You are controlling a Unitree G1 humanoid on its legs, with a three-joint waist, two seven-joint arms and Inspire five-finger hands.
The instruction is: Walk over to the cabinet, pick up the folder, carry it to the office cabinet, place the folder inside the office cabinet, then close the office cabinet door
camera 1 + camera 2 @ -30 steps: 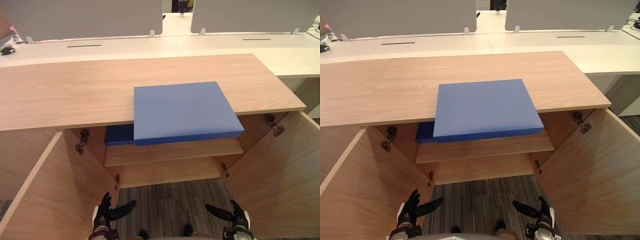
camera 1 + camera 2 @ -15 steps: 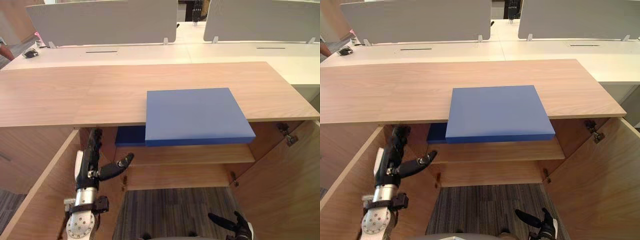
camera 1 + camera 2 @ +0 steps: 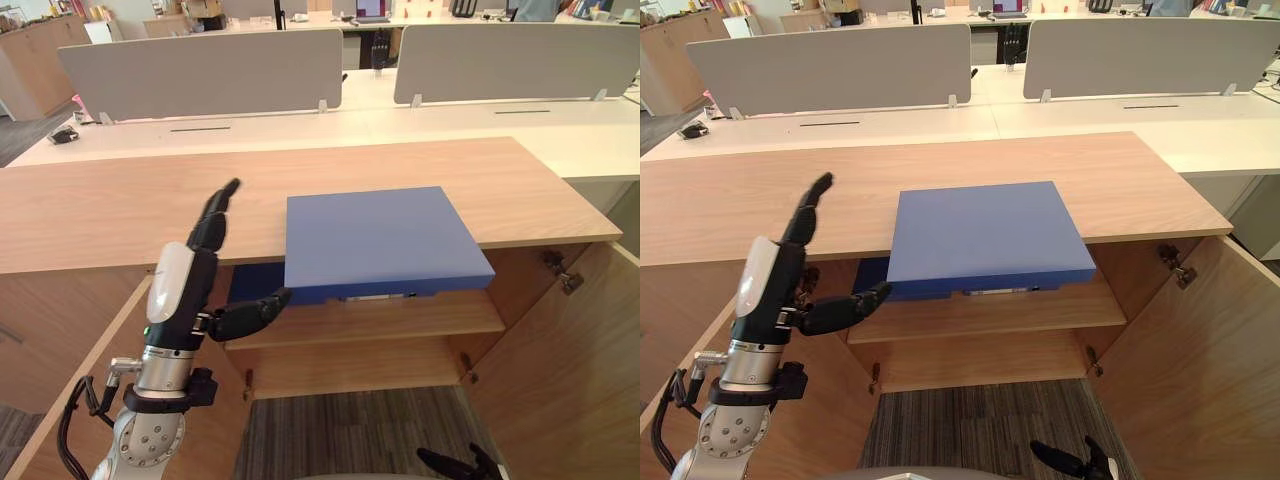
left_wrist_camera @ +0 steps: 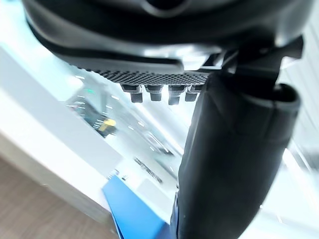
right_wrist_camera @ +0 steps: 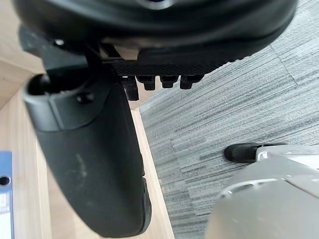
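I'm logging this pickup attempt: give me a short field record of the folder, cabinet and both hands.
folder: blue, flat on cabinet top, front edge overhanging
cabinet doors: both open
left hand: raised left of folder, fingers straight, holding nothing
right hand: low above the carpet, open, empty

A: what's behind?
B: white desk [image 3: 450,125], two grey divider panels [image 3: 200,70] upright along its far edge. Small dark item [image 3: 66,135] near its left edge.
A: floor?
B: grey striped carpet [image 3: 350,425].
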